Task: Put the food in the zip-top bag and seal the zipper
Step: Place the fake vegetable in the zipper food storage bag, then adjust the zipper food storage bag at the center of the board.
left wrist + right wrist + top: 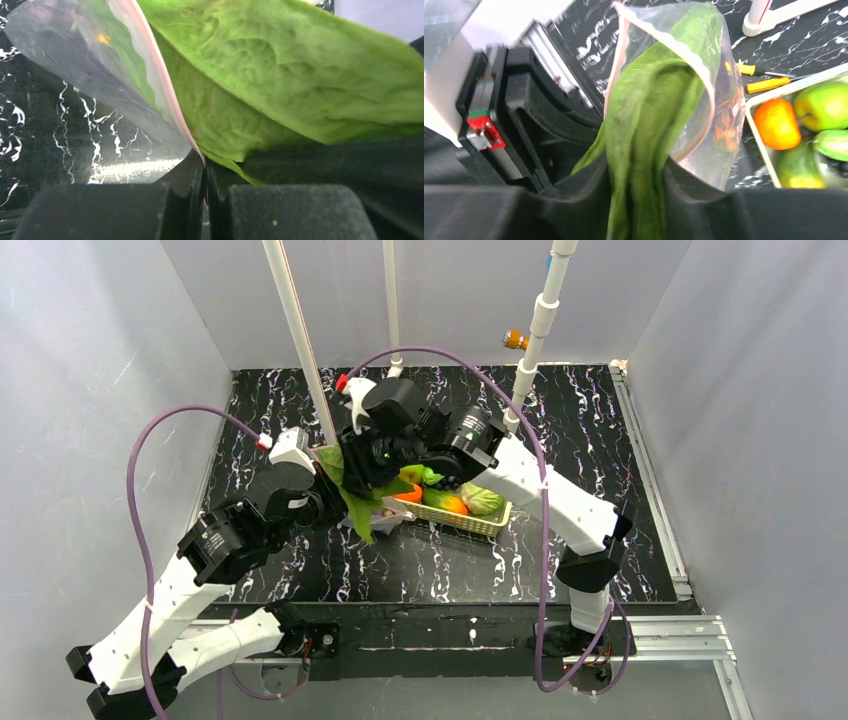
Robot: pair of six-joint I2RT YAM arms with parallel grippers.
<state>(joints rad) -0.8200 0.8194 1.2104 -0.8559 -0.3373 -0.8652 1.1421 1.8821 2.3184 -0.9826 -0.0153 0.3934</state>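
Flanking the basket (478, 522), the left arm (165, 605) and right arm (560, 502) have white shells, purple cables (129, 490); the left gripper (206, 170) is black.

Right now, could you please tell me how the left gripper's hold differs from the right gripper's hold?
The left gripper pinches the thin pink zipper edge of the zip-top bag with jaws almost touching; the right gripper has a thick bunch of green leaves between jaws set wider apart. The left gripper holds up one side of the bag's open mouth, while the right gripper's leaves reach into that mouth. Both appear closed on something floppy.
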